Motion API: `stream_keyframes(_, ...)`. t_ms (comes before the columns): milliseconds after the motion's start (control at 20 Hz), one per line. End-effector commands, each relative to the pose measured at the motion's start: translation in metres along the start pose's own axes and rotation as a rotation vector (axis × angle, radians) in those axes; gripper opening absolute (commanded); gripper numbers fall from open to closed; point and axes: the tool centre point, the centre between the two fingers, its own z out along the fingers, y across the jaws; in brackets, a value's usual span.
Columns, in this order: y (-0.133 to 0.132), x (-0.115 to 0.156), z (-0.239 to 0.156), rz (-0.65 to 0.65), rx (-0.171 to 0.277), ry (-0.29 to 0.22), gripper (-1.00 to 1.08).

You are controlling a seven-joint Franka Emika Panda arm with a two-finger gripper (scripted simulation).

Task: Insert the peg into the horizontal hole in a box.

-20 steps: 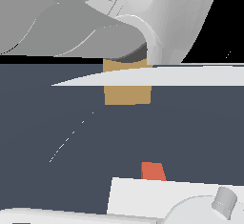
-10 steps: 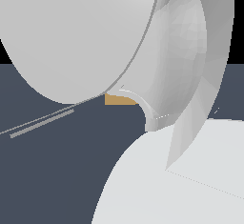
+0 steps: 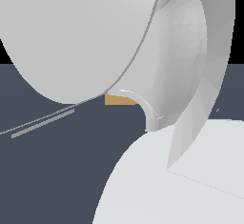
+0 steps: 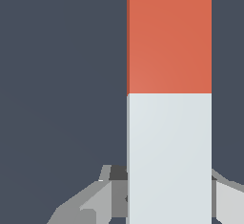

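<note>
The gripper point(image 4: 169, 204) clasps the peg point(image 4: 169, 94) at its pale end, fingers point(image 4: 102, 201) pressed against both sides. The arm's white shell point(image 3: 86, 37) hides the box point(image 3: 119, 99) except one tan sliver; its hole is unseen.

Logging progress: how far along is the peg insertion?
Reached: the peg lies between the gripper fingers, pale end nearest; whether they clamp it is unclear. Left: insertion. The arm hides all but a sliver of the box, its hole unseen, and the wrist view shows none beyond the peg.
</note>
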Motion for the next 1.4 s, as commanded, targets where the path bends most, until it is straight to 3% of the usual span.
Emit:
stream_keyframes(0, 0.0, 0.001, 0.0, 0.0, 0.0, 0.0, -1.0)
stream_keyframes(300, 0.0, 0.019, -0.005, -0.007, 0.0, 0.0, -1.0)
stream_keyframes(600, -0.002, 0.062, -0.018, -0.024, 0.0, 0.0, -1.0)
stream_keyframes(1350, -0.015, 0.262, -0.077, -0.101, -0.001, -0.001, -1.0)
